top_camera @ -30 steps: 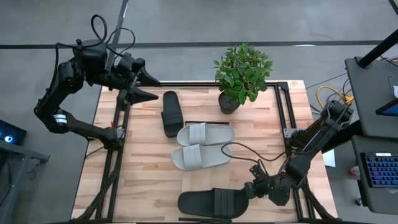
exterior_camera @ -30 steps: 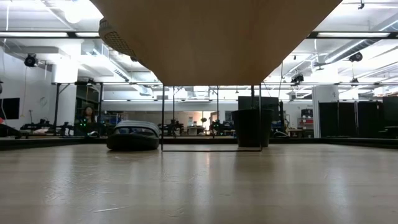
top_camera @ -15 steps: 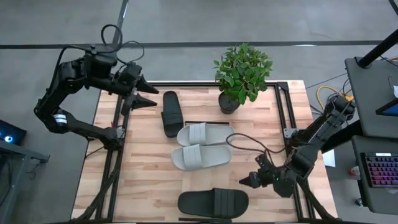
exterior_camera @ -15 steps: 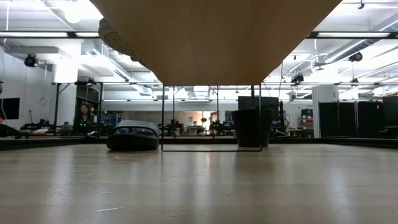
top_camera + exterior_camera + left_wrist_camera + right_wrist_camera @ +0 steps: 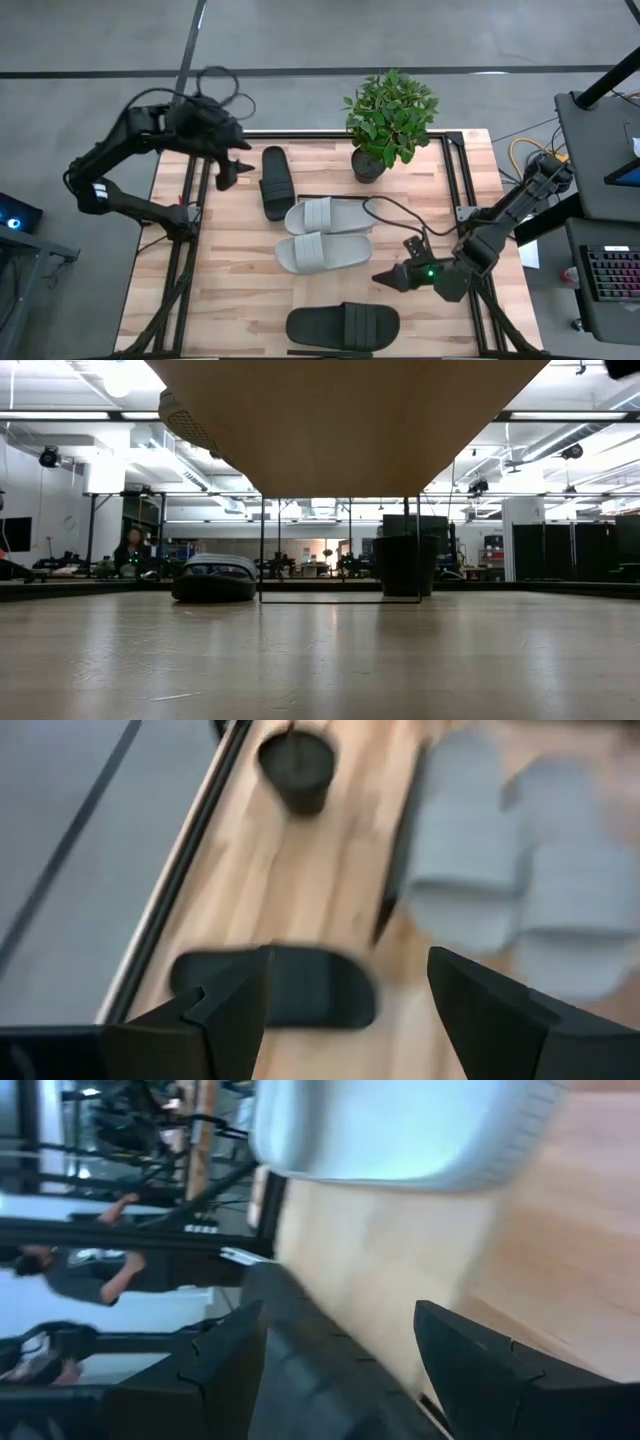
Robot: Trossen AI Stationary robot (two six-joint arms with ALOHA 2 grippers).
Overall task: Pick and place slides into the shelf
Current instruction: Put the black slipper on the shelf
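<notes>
Two pale grey slides (image 5: 330, 215) (image 5: 322, 252) lie side by side at the table's middle, on top of the shelf, whose underside (image 5: 350, 430) fills the top of the low view. One black slide (image 5: 275, 182) lies flat on the table at the far left. The other black slide (image 5: 343, 326) lies by the near edge. My left gripper (image 5: 228, 165) hangs open above the table, left of the far black slide (image 5: 275, 985), tipped down toward it. My right gripper (image 5: 385, 278) is open in the air between the near grey slide (image 5: 400, 1130) and the near black slide.
A potted plant (image 5: 388, 115) stands at the far edge, right of the far black slide. Black frame rails (image 5: 190, 250) run along the table's left and right sides. A cable (image 5: 385, 235) loops over the table near my right gripper. A person (image 5: 130, 550) shows far off in the room.
My left gripper has sunk and tipped from nearly level to slanting down, drawing a little toward the near edge beside the far black slide. My right gripper has risen and gone away from the near black slide's right end toward the grey slides. No slide has moved.
</notes>
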